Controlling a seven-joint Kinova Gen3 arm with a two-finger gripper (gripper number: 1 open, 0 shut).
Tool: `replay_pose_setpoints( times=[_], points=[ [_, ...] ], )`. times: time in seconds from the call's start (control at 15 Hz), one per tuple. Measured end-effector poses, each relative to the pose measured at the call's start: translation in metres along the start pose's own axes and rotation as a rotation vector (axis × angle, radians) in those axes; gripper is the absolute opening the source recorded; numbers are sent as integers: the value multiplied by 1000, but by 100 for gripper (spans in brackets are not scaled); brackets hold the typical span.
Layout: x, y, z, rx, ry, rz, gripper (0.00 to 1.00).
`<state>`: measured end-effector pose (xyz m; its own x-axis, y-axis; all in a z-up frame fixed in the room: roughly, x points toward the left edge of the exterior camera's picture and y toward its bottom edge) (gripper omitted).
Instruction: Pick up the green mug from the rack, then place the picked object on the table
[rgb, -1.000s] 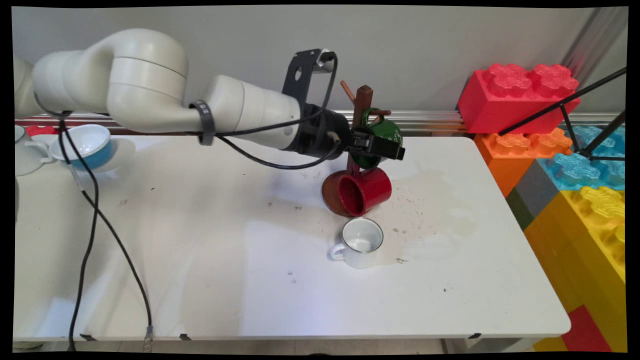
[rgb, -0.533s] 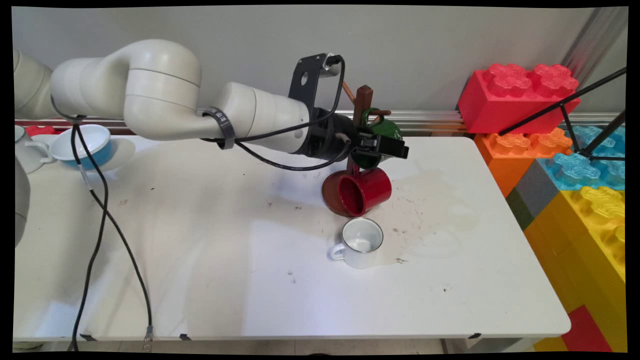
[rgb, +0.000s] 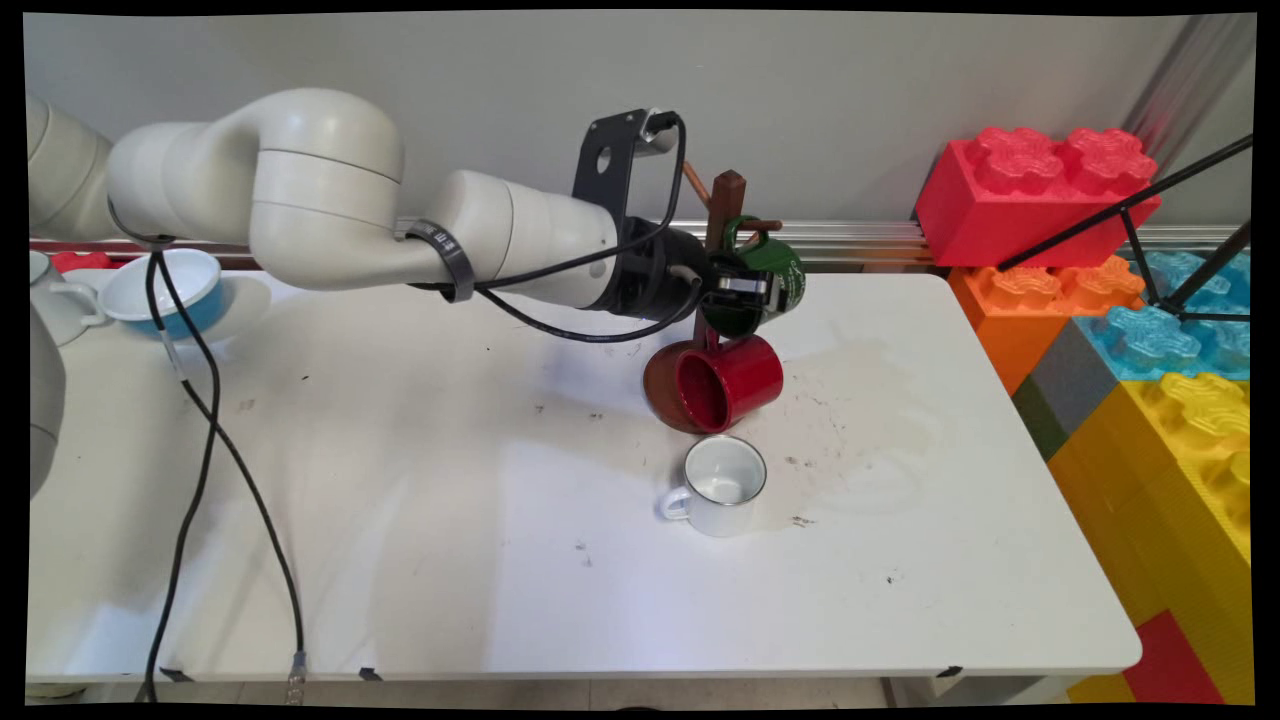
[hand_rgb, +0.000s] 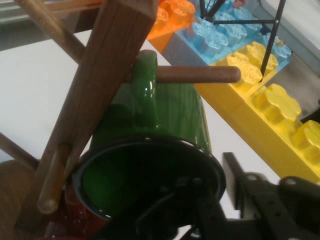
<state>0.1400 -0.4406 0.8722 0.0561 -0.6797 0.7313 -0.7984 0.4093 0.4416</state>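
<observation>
A: Far left of the tabletop (rgb: 400, 520)?
B: Blue bowl, well apart from the tool (rgb: 752, 290).
A: Tool?
B: At the green mug (hand_rgb: 150, 165) hanging by its handle on a peg of the wooden mug tree (hand_rgb: 100, 95); one finger inside the rim, one outside. Clamped or not, can't tell.
A: Below?
B: Red mug (rgb: 728, 382) on the tree, white mug (rgb: 722, 486) standing near the base.
</observation>
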Motion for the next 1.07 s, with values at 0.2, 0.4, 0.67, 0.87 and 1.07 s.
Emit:
replay_pose_setpoints(
  times=[0.2, 0.4, 0.67, 0.87, 1.07],
  points=[
    [-1, -1, -1, 6, 4, -9, 0],
    [-2, 0, -2, -2, 11, -15, 0],
    [0, 5, -4, -27, 26, -17, 0],
    [1, 11, -4, -47, 36, -17, 0],
    [-1, 19, -5, -69, 38, -23, 0]
  ],
)
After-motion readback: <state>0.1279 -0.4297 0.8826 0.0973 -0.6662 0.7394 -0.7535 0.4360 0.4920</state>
